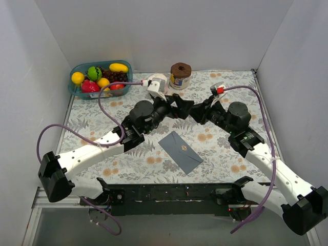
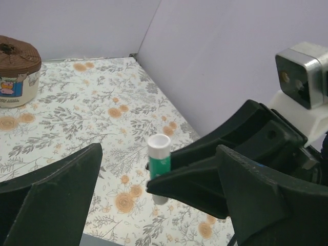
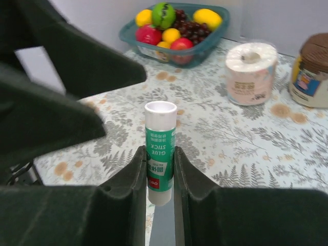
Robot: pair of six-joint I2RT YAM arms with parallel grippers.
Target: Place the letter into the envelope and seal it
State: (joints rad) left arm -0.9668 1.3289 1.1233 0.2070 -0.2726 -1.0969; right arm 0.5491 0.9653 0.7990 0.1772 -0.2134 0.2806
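The right end effector (image 3: 160, 164) is closed narrowly on a glue stick (image 3: 161, 134), which is gripped by its green body and held upright, white top uppermost. The left end effector (image 2: 159, 151) is spread wide and holds nothing; its two fingers stand either side of the stick's top, apart from it. Both meet over the middle of the bench (image 1: 225, 156), toward its far half.

Just near of them the envelope (image 1: 180, 151) lies flat on the bench, turned at an angle, with its gold seal (image 1: 183, 149) facing up. The letter is not seen in any view; it is judged to be inside the envelope already, though that cannot be confirmed, nor whether the flap is fully down.

Farther out, a paper roll (image 1: 156, 82) and a brown-lidded jar (image 1: 180, 75) stand by the far wall, and a fruit basket (image 1: 77, 88) sits in the far left corner.

The sealing step is judged to be in hand, at the point of readying the glue. Whether the white top is a cap cannot be told. If it is, the next move calls for the left fingers to be closed squarely on it and drawn straight off while the body is kept firmly clamped, so that the stick is not tilted or pulled from the grasp. The glue would then need to be brought down to the envelope's flap.
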